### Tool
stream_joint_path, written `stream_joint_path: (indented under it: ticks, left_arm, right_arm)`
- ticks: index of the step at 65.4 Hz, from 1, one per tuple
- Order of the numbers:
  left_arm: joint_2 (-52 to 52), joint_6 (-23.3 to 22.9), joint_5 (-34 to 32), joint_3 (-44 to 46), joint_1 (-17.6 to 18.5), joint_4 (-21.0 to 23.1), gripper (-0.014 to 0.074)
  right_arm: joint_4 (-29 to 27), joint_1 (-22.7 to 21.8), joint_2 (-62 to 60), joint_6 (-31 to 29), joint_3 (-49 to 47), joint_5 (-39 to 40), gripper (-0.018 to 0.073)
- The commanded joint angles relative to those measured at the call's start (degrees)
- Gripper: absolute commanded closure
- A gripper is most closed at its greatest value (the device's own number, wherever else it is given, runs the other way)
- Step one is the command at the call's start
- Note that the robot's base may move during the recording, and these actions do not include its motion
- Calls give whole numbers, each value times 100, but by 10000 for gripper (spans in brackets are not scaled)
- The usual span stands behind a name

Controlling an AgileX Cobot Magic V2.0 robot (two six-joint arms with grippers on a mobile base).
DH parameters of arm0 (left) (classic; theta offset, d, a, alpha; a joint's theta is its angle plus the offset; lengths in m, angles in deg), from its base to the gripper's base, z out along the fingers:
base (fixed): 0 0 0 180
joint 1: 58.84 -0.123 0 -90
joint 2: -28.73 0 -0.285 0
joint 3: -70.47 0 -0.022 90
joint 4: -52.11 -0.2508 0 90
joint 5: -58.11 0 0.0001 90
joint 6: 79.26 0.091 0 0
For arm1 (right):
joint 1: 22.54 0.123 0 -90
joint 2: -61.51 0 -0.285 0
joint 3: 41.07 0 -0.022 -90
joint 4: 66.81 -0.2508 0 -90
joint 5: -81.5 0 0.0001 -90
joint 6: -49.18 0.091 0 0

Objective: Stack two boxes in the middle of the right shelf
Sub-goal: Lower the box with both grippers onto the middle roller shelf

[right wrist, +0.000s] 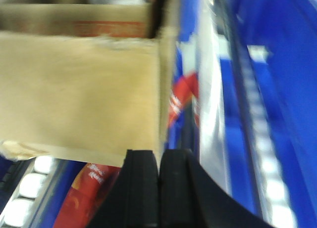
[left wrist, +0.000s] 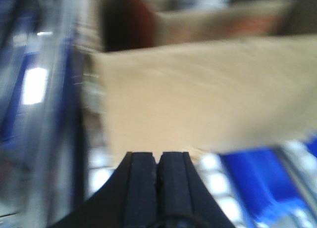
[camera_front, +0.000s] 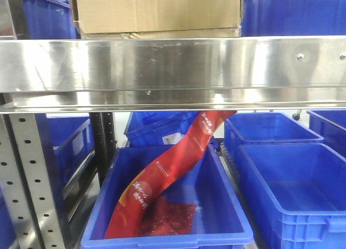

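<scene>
A large brown cardboard box [camera_front: 158,10] rests on a flatter cardboard box [camera_front: 162,34] on the shiny steel shelf [camera_front: 173,65], above its wide front beam. Neither gripper shows in the front view. In the left wrist view my left gripper [left wrist: 158,156] is shut and empty, just below the blurred face of a cardboard box [left wrist: 198,94]. In the right wrist view my right gripper [right wrist: 158,156] is shut and empty, just below the right corner of a cardboard box [right wrist: 79,94]. Both wrist views are motion-blurred.
Blue plastic bins [camera_front: 46,14] flank the boxes on the shelf. Below the beam stand more blue bins [camera_front: 292,189]; one holds a long red snack bag [camera_front: 167,173]. A perforated steel upright [camera_front: 30,173] stands at the lower left.
</scene>
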Motion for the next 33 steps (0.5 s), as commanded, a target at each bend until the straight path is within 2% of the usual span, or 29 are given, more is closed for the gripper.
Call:
stream_joint_path:
  ticks: [1,13,17,26,33]
  left_arm:
    - [327,216,-760,-549,-21,271,691]
    - [1200,216,-2209,-2515,-35,271,691]
    - [1525,216,-2642,-3078,-78,271,691]
    - [2419,216,-3486,-4347,-298,577,691]
    - [3122,216,-3720,-5172,-598,608,691]
  right_arm:
    - [-58,-22,-276,-117,524,956,721]
    - [-71,-32,-973,-117,2209,2878,721]
    - [-71,-32,-1214,-117,2684,3112,721]
    - [-71,-32,-1833,-117,3792,3314,721]
    - [-71,-32,-2300,-117,4605,3812,721]
